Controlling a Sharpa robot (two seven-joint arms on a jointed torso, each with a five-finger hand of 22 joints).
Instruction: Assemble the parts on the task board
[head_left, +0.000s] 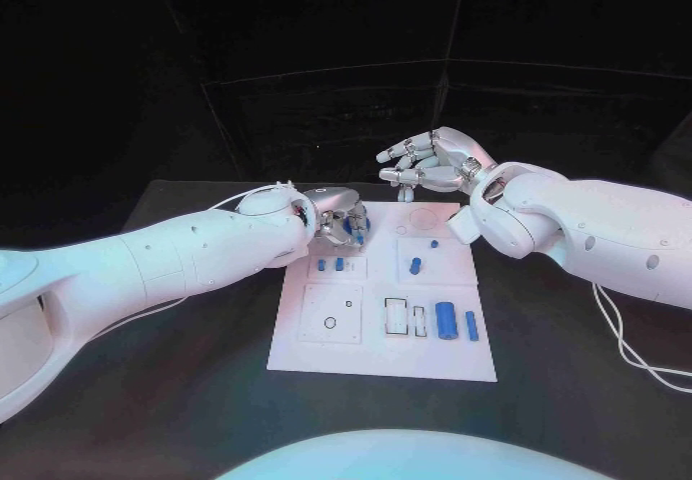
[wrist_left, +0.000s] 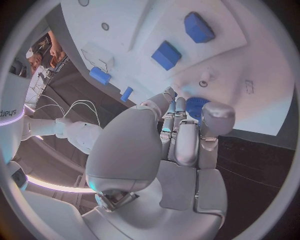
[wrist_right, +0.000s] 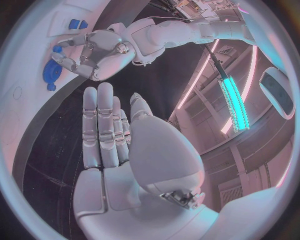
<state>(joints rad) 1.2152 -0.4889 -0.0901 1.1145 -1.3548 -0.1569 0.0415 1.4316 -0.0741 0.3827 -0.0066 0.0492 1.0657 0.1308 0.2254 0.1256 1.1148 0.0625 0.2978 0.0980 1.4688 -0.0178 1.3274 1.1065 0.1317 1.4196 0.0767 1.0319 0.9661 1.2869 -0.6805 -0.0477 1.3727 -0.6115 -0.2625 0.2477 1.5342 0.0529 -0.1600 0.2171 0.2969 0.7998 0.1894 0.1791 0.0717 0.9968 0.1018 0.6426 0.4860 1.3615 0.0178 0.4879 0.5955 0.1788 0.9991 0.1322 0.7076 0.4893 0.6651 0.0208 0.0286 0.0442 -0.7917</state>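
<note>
The left hand's fingers (wrist_left: 181, 145) are bunched together and curled down over a round blue part (wrist_left: 195, 106) at the far left corner of the task board (head_left: 378, 358); the tips are closed on a separate small blue piece, in front of the disc; that blue disc also shows from the right wrist (wrist_right: 51, 71), sitting right under those fingers.

What could go wrong, as I see it: if the fingers are only loosely closed on the small piece, the part could tilt or skid on the white plate instead of seating; and since the hand covers most of it, any misalignment would be hard to catch; a sideways push could also nudge the two small blue pieces (head_left: 330, 265) just beside it.

The other blue parts lie further out: one (head_left: 415, 266) near the middle of the board, and a pair of cylinders (head_left: 456, 321) on the near right side, well apart from the action.

Pose: the left hand (head_left: 336, 216) reaches in low with the palm facing down over the board's far left corner; the right hand (head_left: 430, 160) hovers past the board's far edge, raised off the table, fingers loosely curled and apart, holding nothing.
</note>
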